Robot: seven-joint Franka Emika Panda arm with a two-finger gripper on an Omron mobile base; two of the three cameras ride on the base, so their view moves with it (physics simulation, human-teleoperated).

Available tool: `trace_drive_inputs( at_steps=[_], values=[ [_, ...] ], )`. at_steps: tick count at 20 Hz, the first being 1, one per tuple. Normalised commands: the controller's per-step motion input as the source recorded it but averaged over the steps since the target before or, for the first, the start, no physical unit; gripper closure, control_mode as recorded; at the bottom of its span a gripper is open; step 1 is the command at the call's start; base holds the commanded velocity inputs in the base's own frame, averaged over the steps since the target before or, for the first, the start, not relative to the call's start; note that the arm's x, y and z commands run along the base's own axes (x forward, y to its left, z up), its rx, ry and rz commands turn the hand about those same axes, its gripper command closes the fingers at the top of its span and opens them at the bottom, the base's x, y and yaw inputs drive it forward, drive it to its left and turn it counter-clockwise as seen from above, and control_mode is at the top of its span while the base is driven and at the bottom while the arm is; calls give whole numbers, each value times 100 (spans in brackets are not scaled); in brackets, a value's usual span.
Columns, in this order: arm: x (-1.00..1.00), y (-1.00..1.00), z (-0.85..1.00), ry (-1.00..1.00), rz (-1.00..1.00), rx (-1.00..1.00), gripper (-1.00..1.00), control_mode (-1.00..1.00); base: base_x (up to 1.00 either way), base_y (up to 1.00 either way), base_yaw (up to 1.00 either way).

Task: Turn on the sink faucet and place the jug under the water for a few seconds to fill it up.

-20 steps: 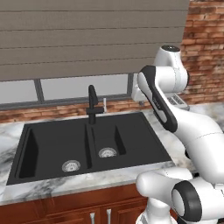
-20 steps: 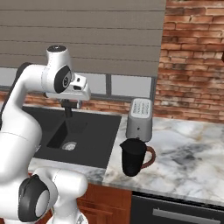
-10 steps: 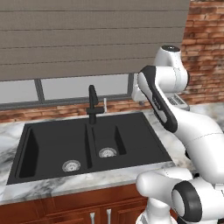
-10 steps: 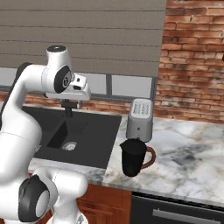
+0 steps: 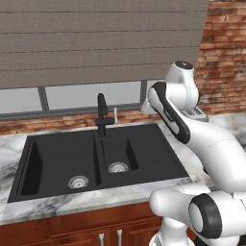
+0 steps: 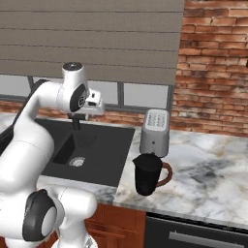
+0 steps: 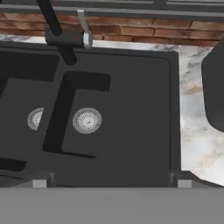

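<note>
Jug (image 6: 147, 174) stands on counter (image 6: 208, 169) beside toaster (image 6: 155, 131).

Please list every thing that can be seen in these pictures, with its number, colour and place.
sink: one, matte black, two basins with a silver drain each, set in the counter under the window.
faucet: one, black with a small pale lever, behind the sink's divider; no water runs from it.
jug: one, black with a reddish-brown handle, upright on the counter right of the sink.
toaster: one, silver, just behind the jug.
counter: one, grey-white marble, around the sink.
blind: one, grey-brown, lowered over the window.
brick wall: red-brown, right of the window.
claw: one, open, held above the sink.
</note>
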Motion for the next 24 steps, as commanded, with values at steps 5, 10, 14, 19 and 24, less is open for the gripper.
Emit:
trace_drive_inputs(
  at_steps=[5,10,14,19,24],
  values=[
    [58,33,-24,-29,14,6,-100,-100,0,0,0],
    [48,32,-13,-27,15,5,-100,-100,0,0,0],
    [41,11,-25,-10,12,1,-100,-100,0,0,0],
    [26,6,-21,0,7,0,-100,-100,0,0,0],
    [25,0,-14,-10,3,0,-100,-100,0,0,0]
  ],
)
